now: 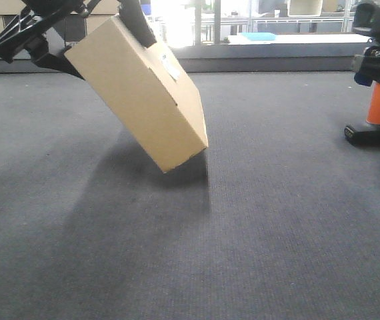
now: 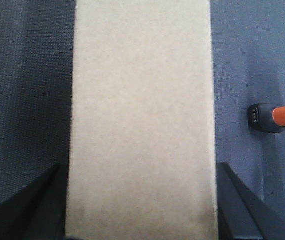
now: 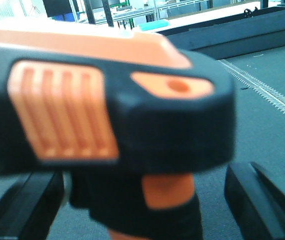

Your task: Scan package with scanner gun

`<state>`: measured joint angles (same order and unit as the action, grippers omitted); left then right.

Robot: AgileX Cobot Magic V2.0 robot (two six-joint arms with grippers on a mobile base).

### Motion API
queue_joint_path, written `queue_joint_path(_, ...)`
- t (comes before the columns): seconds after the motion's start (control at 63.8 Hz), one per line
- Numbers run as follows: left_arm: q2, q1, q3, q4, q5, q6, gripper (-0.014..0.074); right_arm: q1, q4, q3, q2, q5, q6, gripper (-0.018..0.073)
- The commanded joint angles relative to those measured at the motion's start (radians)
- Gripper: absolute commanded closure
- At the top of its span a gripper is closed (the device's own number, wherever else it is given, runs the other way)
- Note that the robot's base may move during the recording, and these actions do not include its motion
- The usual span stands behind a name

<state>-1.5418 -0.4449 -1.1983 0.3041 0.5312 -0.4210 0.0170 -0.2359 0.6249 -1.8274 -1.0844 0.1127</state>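
A brown cardboard package [image 1: 140, 90] with a small white label [image 1: 171, 65] hangs tilted, its lower corner down at the grey carpet. My left gripper [image 1: 33, 37] is shut on its upper end. In the left wrist view the package [image 2: 141, 100] fills the space between both fingers [image 2: 50, 195]. The black and orange scanner gun [image 1: 379, 110] stands upright on its base at the far right. My right gripper [image 1: 377, 63] is around its upper part. In the right wrist view the scanner [image 3: 107, 115] sits between the open fingers [image 3: 260, 200], with gaps on both sides.
Grey carpet [image 1: 257, 233] covers the floor. A low grey ledge [image 1: 277, 57] runs along the back, with windows and a white table carrying a teal item [image 1: 258, 36] behind it. The scanner's base [image 2: 262, 117] shows to the right of the package in the left wrist view.
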Motion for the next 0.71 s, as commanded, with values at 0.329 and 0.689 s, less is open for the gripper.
queue_joint_path(0.329,0.006,0.003,-0.002,-0.018,-0.028,0.002,0.0707,-0.001,0.04,-0.057,0.102,0.037,0.002,-0.0001)
queue_joint_path(0.689,0.008,0.067,-0.002,-0.028,0.054,0.134,0.0707,-0.001,0.12,-0.299,0.317,0.019,0.002,-0.0001)
